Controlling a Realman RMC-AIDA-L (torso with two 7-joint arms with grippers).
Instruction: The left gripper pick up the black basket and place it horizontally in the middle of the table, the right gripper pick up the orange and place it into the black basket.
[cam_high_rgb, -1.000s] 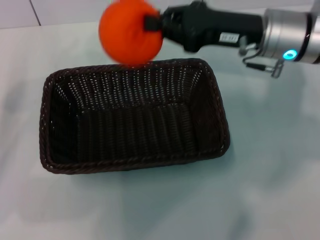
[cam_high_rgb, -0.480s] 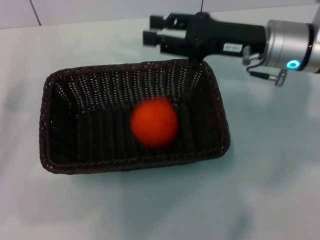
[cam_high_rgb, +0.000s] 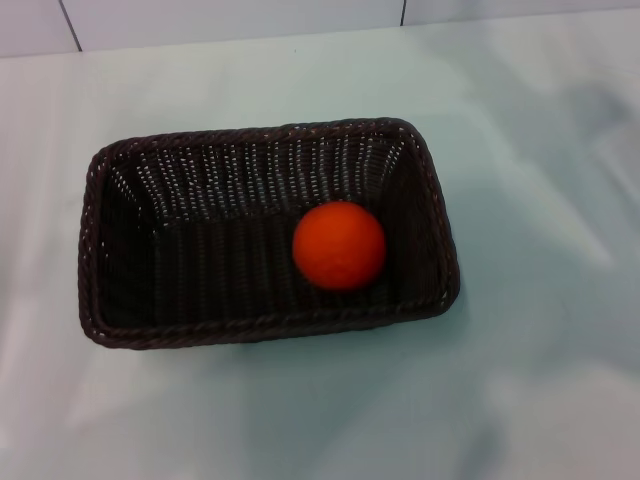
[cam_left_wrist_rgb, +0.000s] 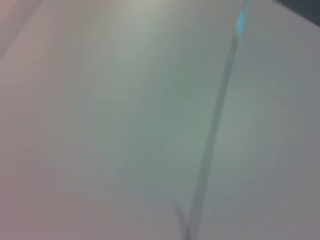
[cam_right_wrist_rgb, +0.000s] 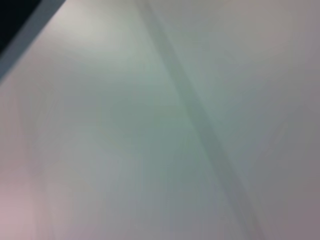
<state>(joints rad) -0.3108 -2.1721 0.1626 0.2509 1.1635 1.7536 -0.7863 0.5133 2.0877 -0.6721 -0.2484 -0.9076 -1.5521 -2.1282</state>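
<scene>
The black basket (cam_high_rgb: 130, 240) lies lengthwise across the middle of the pale table (cam_high_rgb: 540, 380) in the head view. The orange (cam_high_rgb: 339, 245) rests on the basket's floor, right of its middle, near the right wall. Neither gripper shows in the head view. The left wrist and right wrist views show only pale blurred surfaces and no fingers, basket or orange.
A white wall strip (cam_high_rgb: 200, 20) with a dark seam runs along the table's far edge. Bare tabletop surrounds the basket on all sides.
A moment ago my right gripper held the orange above the basket's far rim. It opened, the orange fell into the basket, and the right arm has left the head view.
</scene>
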